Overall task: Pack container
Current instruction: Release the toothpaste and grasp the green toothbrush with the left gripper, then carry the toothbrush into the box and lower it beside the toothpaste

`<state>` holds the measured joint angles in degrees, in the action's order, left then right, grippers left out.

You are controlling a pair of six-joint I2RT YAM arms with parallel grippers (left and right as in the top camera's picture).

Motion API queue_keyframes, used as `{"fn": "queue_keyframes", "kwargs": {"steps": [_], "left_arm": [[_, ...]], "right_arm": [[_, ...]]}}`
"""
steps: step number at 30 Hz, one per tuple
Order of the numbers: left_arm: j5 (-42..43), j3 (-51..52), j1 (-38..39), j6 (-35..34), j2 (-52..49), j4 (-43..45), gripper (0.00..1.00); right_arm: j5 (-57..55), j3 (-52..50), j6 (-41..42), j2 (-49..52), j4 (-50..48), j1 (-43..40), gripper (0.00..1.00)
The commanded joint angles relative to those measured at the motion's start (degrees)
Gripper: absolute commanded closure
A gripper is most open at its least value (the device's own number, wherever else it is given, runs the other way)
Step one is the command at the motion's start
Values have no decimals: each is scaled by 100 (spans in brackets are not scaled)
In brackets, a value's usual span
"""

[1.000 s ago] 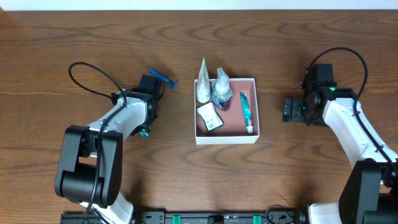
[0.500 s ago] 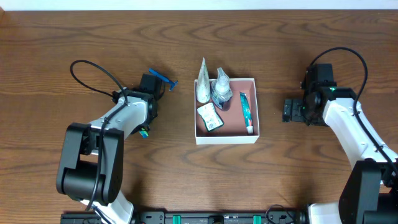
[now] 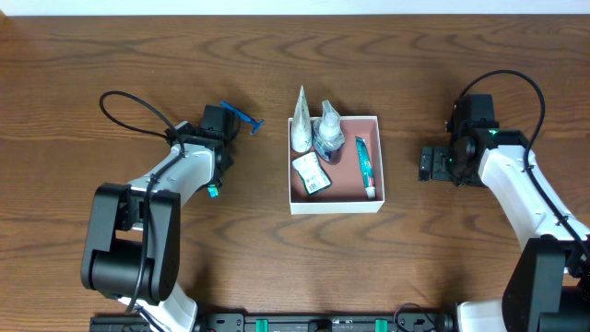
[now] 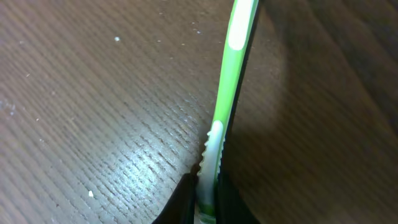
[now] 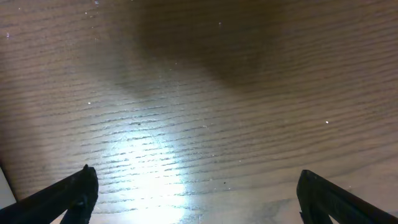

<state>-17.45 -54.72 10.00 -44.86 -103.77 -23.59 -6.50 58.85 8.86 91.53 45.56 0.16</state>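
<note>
Pinching the green toothbrush (image 4: 233, 74), the left hand (image 4: 207, 199) should carry it toward three o'clock — into the container (image 3: 336, 208); the right hand (image 5: 199, 193) is spread wide.

Robot test bench: wood-grain table (image 3: 55, 231), two cabled arms (image 3: 181, 171).

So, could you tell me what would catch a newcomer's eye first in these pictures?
The white-walled container in the middle of the table stands out, already holding several small toiletries. Just left of it a blue razor lies on the wood, near the left gripper, which pinches a green-and-white handle. The right gripper hangs open over bare wood on the right.
</note>
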Motion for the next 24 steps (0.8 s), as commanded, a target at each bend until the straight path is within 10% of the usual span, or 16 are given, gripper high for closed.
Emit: {"fn": "queue_keyframes", "kwargs": {"steps": [1, 15, 24], "left_arm": [[804, 256, -7, 356, -258, -72, 94], [826, -361, 208, 1460, 2085, -896, 94], [811, -490, 1740, 1432, 4223, -807, 94]], "right_arm": [[-76, 7, -59, -46, 7, 24, 1], [-76, 7, -59, -46, 7, 24, 1], [-76, 7, -59, -46, 7, 24, 1]]}}
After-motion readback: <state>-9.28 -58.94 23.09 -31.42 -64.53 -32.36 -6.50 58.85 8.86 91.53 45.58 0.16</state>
